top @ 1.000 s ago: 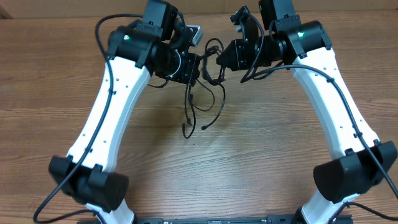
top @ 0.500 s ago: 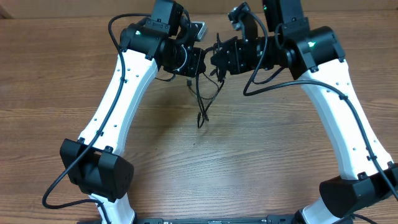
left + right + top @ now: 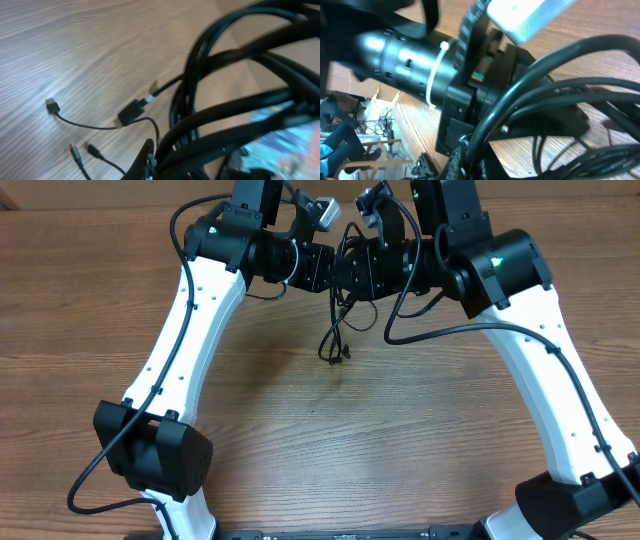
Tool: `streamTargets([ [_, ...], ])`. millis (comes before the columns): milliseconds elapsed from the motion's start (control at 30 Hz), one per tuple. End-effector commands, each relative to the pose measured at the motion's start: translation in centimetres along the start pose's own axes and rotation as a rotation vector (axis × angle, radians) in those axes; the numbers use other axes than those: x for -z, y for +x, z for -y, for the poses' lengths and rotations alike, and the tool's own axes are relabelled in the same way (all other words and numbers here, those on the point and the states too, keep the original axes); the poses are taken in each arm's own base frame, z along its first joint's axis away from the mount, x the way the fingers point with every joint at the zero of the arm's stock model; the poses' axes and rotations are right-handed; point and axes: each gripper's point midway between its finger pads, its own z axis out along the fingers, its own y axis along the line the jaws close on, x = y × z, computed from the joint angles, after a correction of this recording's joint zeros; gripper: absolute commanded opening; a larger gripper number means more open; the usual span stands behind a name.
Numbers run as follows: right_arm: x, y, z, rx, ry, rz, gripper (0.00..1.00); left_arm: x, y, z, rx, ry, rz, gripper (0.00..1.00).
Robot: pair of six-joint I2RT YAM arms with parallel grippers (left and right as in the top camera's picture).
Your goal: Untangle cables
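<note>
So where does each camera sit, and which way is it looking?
Overhead: above the brown wooden table, facing straight down; both white arms show.
Left wrist: on the left arm, facing down at thin black cables and plugs; fingers barely show.
Right wrist: on the right arm, facing the left arm's black wrist.
All share the cables.

The left white arm with black joints (image 3: 190,330) and its right twin (image 3: 545,370) arch forward and bend inward. Their black two-finger hands, left (image 3: 322,270) and right (image 3: 348,276), nearly touch, each clamped on the thin black cables (image 3: 338,330).
</note>
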Motion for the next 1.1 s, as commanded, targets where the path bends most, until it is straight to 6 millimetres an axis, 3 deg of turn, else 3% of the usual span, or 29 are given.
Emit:
streamTargets([
  [0,0.2,-0.8,-1.5,0.018,-0.026,0.029,0.04,0.1,0.4,6.2,-0.130,0.294,-0.009,0.04],
  [200,0.2,-0.9,-1.4,0.019,-0.025,0.032,0.13,1.0,0.4,8.6,-0.208,0.446,0.012,0.04],
  [400,0.2,-1.0,-1.4,0.022,-0.026,0.036,0.34,1.6,0.5,9.7,-0.242,0.519,0.025,0.04],
  [600,1.5,-1.5,-1.2,0.022,-0.018,0.068,0.39,1.8,0.4,9.4,-0.242,0.513,0.030,0.04],
  [900,6.2,-2.2,-3.1,0.065,-0.024,0.166,0.53,3.5,-0.7,6.8,-0.201,0.470,0.077,0.04],
  [1067,6.3,-2.2,-2.5,0.052,-0.002,0.166,0.55,3.9,-0.9,6.1,-0.193,0.459,0.089,0.04],
])
